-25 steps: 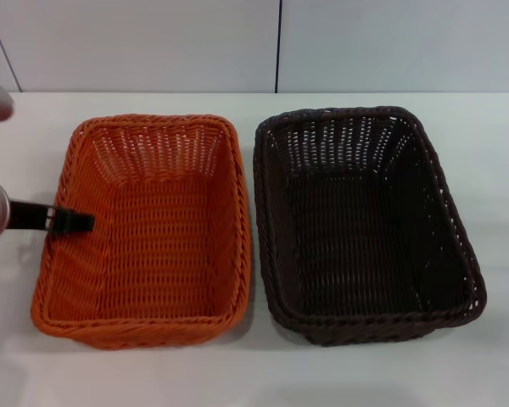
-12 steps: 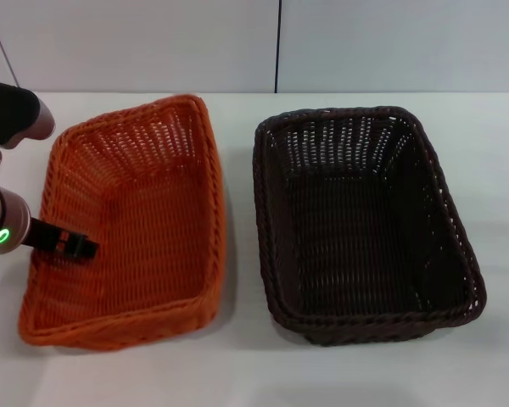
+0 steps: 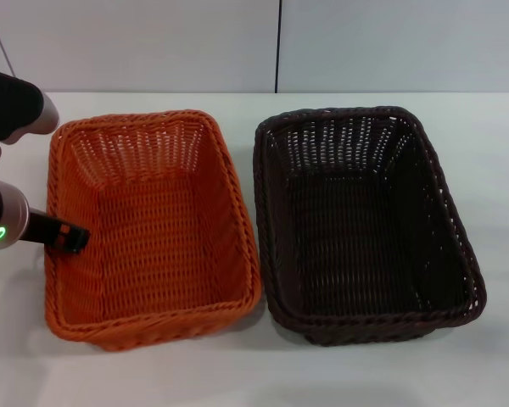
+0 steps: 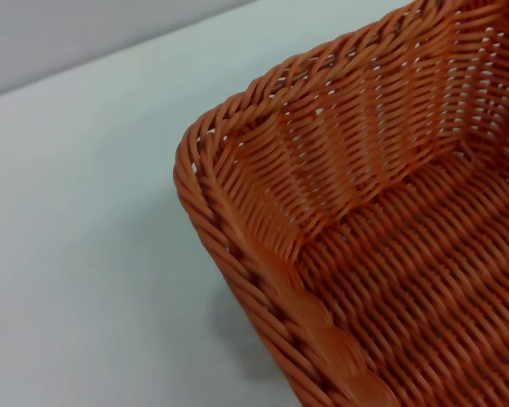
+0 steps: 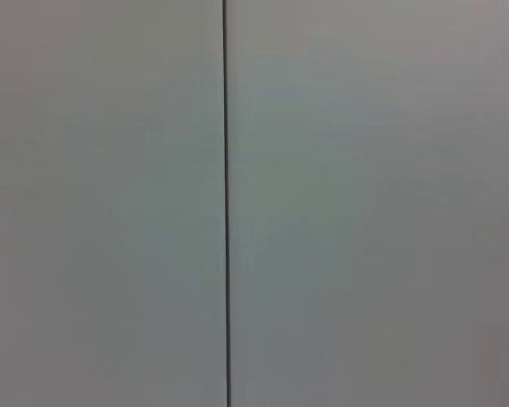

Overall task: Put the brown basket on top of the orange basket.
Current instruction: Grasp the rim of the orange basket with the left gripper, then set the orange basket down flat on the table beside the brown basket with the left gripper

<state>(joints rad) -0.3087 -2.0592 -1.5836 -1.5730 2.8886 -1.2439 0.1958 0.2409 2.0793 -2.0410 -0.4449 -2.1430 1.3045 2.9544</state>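
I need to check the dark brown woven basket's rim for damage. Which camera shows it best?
The head view: the whole dark brown woven rectangular basket and its braided rim show there. The left wrist view shows only the orange woven basket; the right wrist view shows neither.

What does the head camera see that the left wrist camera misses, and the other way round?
Only the head view shows the brown basket, beside the orange one, and the left hand at the orange basket's left rim. Only the left wrist view shows the braided corner close up. Both share the orange basket and the white table.
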